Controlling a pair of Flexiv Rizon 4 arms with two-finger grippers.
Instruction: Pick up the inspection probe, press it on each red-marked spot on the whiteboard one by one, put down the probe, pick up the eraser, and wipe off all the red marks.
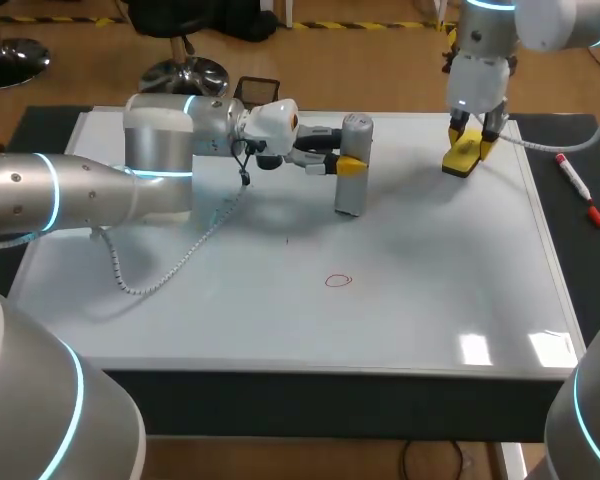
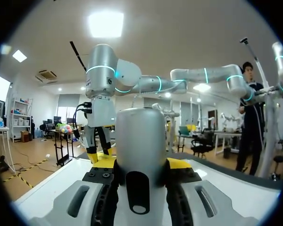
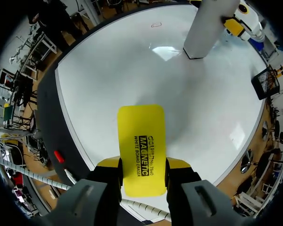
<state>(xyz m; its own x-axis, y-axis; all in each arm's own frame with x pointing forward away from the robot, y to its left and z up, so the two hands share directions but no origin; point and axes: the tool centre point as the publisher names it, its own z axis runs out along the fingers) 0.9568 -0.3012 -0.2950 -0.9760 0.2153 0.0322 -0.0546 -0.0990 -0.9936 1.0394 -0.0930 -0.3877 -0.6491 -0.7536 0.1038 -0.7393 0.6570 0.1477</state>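
The grey cylindrical probe point(image 1: 352, 160) stands upright on the whiteboard point(image 1: 280, 320), back of centre, with my left gripper point(image 1: 348, 165) shut on it from the side. In the left wrist view the probe point(image 2: 140, 150) fills the gap between the yellow-tipped fingers point(image 2: 180, 164). A red circle mark point(image 1: 338, 280) lies on the board nearer the front. My right gripper point(image 1: 475, 140) is shut on the yellow eraser point(image 1: 462, 157) at the board's back right corner. In the right wrist view the eraser point(image 3: 140, 146) sticks out ahead of the fingers, with the probe point(image 3: 207, 28) and red mark point(image 3: 156, 24) beyond.
A red marker pen point(image 1: 578, 187) lies on the dark mat right of the board. A black mesh holder point(image 1: 258, 90) sits behind the board's back edge. The left arm's white cable point(image 1: 170, 262) trails over the board's left part.
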